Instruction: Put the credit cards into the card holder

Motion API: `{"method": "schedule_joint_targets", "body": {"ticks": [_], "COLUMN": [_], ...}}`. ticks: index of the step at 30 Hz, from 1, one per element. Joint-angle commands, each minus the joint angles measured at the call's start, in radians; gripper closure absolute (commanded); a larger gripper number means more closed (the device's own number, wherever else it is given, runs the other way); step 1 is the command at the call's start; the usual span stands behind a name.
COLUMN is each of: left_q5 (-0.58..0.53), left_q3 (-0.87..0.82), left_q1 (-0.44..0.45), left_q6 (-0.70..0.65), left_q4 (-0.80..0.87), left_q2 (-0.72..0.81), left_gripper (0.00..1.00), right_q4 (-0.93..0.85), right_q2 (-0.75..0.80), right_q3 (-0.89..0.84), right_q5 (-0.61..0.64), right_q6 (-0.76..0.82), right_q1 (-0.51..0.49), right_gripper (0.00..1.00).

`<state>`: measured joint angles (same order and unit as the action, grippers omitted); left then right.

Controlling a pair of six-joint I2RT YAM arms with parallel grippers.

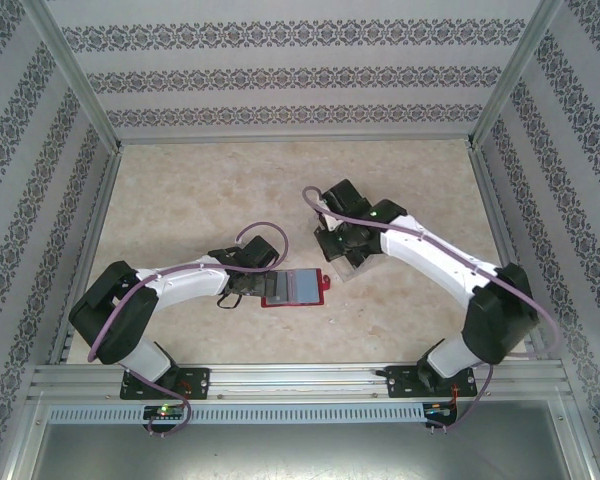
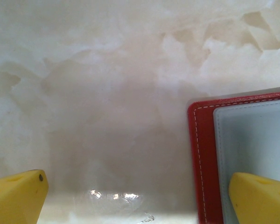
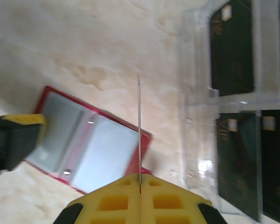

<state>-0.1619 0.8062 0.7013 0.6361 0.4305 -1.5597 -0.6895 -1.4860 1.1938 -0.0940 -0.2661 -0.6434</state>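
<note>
Now, left arm (image 1: 170, 285): reaches low from its base toward the middle of the table (image 1: 210, 190), forearm angled right, wrist at the left edge of the card holder (image 1: 295, 288).
Left gripper (image 2: 139, 198): spread wide with nothing between the fingers. One yellow fingertip (image 2: 16, 196) is over bare table, the other over the card holder's greyish sleeve; contact cannot be told.
Right arm (image 1: 435, 260): elbow raised near the right rail, forearm slanting back and left, wrist above the transparent tray (image 3: 196, 116).
Right gripper (image 3: 140, 196): yellow pads pressed together, pinching a credit card (image 3: 139, 121) seen edge-on as a thin line rising from the seam.
Card holder: open and flat with a red border, two clear sleeves and its snap tab pointing right, lying between the two grippers.
Credit cards (image 3: 231, 51): black, several lying in the tray's compartments.
Edges: the tray's near corner sits just beside the card holder's tab side, apart from it.
Open room: broad bare table behind both arms and along the left side.
</note>
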Motion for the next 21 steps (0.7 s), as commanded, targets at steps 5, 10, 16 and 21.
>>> {"method": "schedule_joint_targets", "body": {"ticks": [5,10,16,21], "left_q5": [-0.059,-0.061,-0.064,-0.061], "left_q3": [0.014,0.013,0.01,0.01], "left_q1": [0.012,0.013,0.014,0.016], "left_q6": [-0.012,-0.007,0.0,0.005], "left_q4": [0.112,0.121,0.128,0.128], "left_q2": [-0.016,-0.016,-0.01,-0.006], "left_gripper": [0.0,0.0,0.0,0.0], "right_q4": [0.491,0.775,0.95,1.036], "right_q2": [0.085,0.067,0.033,0.034], "right_q3": [-0.318,-0.482,-0.569,-0.638], "right_q5": [-0.233,-0.223,-0.177,-0.129], "right_q6": [-0.381,-0.541,-0.646,-0.71], "right_q1": [-0.027,-0.09,-0.146,-0.158], "right_gripper": [1.0,1.0,1.0,1.0]}}
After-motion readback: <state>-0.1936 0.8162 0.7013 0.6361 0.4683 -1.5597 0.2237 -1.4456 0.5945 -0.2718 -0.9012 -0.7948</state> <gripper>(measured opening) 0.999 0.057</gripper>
